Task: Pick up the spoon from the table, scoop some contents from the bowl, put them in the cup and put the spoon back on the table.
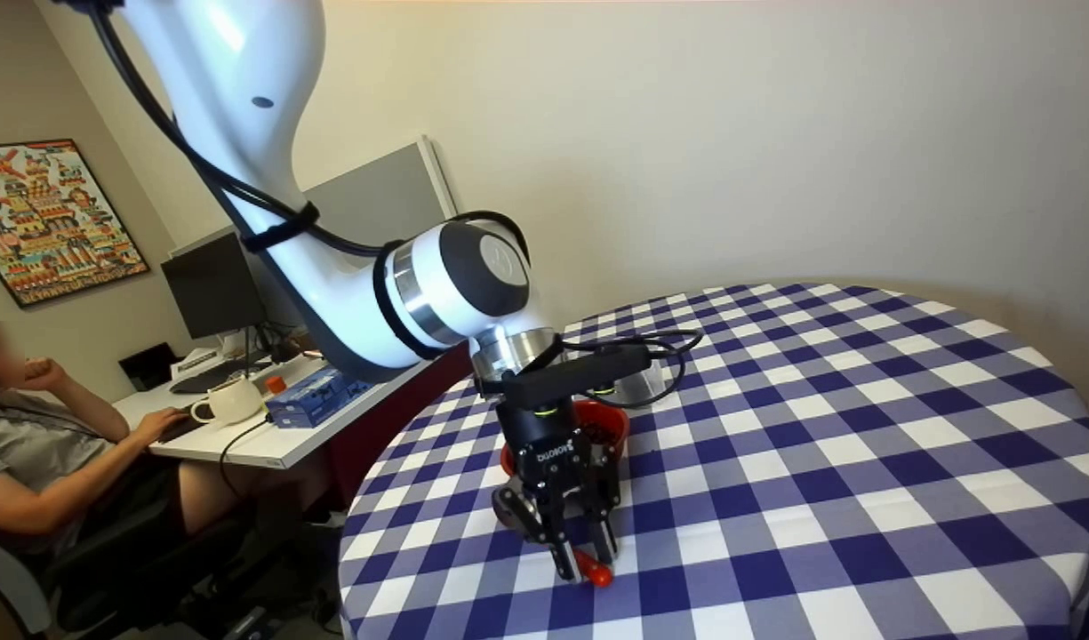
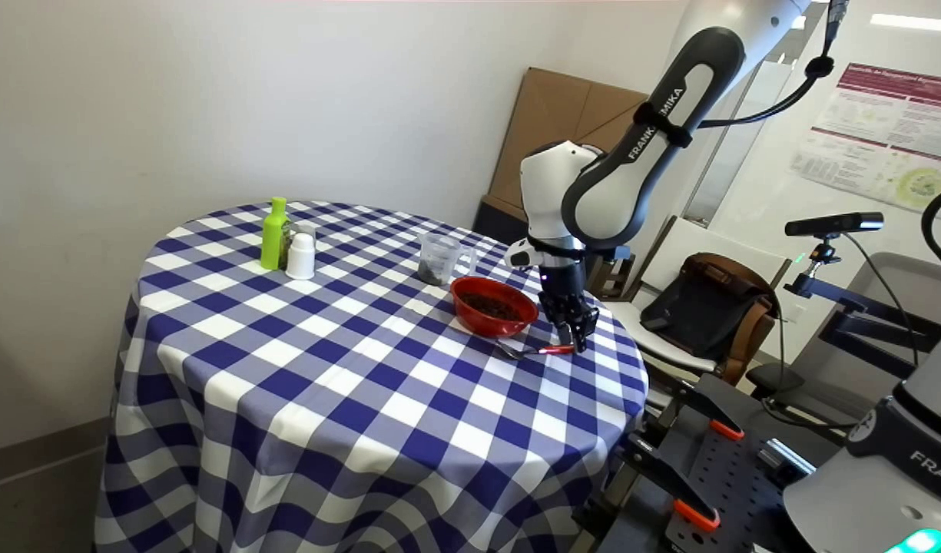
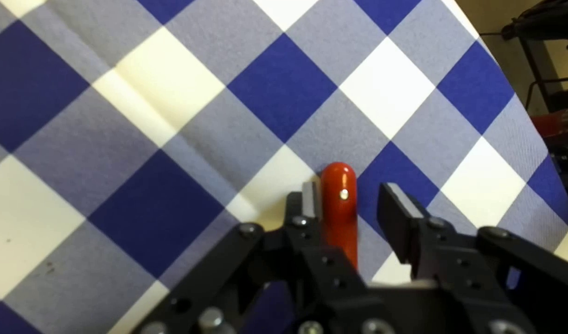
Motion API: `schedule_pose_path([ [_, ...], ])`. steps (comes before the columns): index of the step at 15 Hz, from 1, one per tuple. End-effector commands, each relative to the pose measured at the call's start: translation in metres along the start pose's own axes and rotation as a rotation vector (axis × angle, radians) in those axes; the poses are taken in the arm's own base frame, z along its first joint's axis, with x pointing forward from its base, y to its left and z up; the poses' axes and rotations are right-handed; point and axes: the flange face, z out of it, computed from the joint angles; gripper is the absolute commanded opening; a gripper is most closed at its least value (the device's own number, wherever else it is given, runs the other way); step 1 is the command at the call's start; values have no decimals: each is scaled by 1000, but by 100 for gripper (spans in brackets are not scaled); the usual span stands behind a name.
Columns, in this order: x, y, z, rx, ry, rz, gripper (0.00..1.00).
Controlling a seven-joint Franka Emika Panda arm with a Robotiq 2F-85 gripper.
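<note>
The spoon lies on the table (image 2: 378, 392), its orange-red handle (image 2: 554, 350) toward my gripper and its metal head in front of the bowl. My gripper (image 3: 352, 199) is open, with its fingers around the handle (image 3: 340, 208). The left finger in the wrist view is right beside the handle; a gap shows on the right. In an exterior view the handle's end (image 1: 601, 576) shows between the fingertips (image 1: 587, 560). The red bowl (image 2: 492, 326) with dark contents (image 2: 489, 306) stands close by. The clear cup (image 2: 442, 253), with a handle and some dark bits inside, stands behind the bowl.
A green bottle (image 2: 273, 238) and a white cup-like item (image 2: 301, 258) stand farther across the table. A desk (image 1: 277, 444) with a seated person (image 1: 37, 444) is beside the table. A chair with a black bag (image 2: 693, 315) and a dark bench with clamps (image 2: 716, 484) are near its edge.
</note>
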Motion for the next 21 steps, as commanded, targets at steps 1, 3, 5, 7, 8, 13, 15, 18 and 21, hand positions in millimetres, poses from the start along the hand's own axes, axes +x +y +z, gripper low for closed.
schedule_pose_path([
  [1,-1,-1,4,2,17,9,71],
  [3,-3,0,5,4,21,17,83],
  [5,-6,1,6,-1,27,31,79],
  [7,-7,2,8,-7,32,43,68],
  [8,-8,2,8,-10,35,48,65],
  [13,-10,4,9,-35,53,57,31],
  [15,-10,3,8,-44,60,58,16],
  [18,-11,1,5,-54,66,61,4],
  [21,-11,0,1,-49,64,62,5],
])
